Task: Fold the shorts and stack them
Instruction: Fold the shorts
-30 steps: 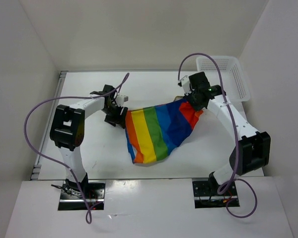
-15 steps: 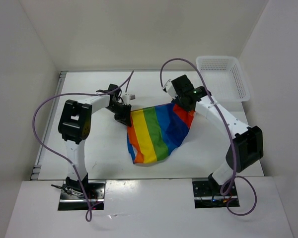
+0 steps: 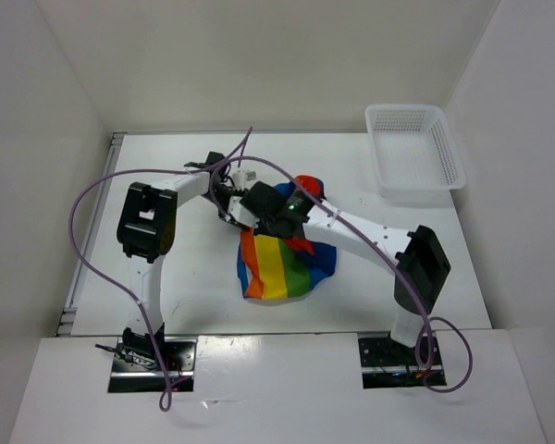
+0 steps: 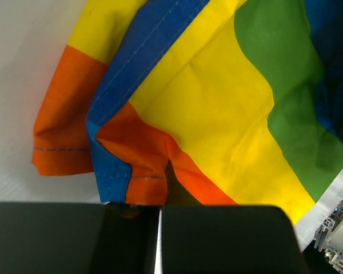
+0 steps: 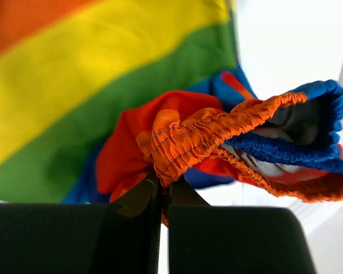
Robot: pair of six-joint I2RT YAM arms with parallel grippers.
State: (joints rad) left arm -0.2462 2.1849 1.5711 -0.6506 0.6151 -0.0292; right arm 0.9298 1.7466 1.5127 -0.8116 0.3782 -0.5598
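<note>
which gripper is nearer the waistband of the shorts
Right. The right gripper is shut on the gathered orange waistband itself. The left gripper is shut on a stitched leg hem of the shorts, with no waistband in its view.

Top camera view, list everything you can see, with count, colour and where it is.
shorts: one, rainbow stripes, bunched at the table's middle, held at both ends
basket: one, white mesh, far right corner of the table
table: one, white, under everything
cables: two, purple, looping off each arm
arms: two, white with black joints, reaching in from the near edge
left gripper: black, shut on a leg hem
right gripper: black, shut on the orange waistband
</note>
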